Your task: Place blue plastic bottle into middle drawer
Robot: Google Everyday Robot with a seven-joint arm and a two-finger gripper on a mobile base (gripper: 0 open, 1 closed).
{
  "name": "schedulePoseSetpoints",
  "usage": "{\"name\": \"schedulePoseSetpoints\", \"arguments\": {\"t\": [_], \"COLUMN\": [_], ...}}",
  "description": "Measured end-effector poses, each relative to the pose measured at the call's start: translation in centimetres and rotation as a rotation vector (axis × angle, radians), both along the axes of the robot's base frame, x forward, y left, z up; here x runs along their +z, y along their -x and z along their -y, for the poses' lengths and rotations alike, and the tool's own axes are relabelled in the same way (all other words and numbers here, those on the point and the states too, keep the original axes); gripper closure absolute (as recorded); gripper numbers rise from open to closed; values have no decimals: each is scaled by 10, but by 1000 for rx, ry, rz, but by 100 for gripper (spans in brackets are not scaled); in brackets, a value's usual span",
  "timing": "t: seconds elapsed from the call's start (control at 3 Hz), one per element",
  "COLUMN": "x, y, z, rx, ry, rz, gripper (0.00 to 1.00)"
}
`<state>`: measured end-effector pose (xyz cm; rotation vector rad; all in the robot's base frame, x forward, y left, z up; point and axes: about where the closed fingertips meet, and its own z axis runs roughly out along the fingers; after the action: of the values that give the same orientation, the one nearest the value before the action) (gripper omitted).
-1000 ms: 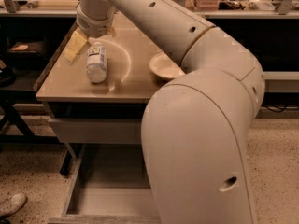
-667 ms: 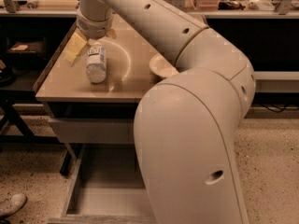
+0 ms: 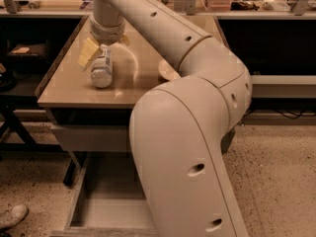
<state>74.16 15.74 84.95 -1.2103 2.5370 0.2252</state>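
The gripper is hanging at the far end of the blue plastic bottle lying on the surface; below, the middle drawer is standing open.

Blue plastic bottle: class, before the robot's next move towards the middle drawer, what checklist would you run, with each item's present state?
1. Small pale bluish plastic bottle lies on the tan tabletop: ok.
2. Gripper is down at the bottle's far end: ok.
3. Firm hold on the bottle: not yet.
4. Wide shallow grey drawer stands pulled open below the table: ok.
5. Whole drawer floor free: cannot tell, the arm hides its right part.
6. White round bowl is apart from the bottle: ok.
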Motion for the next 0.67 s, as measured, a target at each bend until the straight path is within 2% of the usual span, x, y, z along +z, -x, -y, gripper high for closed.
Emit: {"name": "schedulePoseSetpoints", "arguments": {"t": [0.33, 0.67], "x": [-8, -8], "y": [-9, -10], "z": [5, 5], "rx": [-8, -9], "ry": [-3, -4], "rz": [-13, -12], "gripper": [0, 18]}}
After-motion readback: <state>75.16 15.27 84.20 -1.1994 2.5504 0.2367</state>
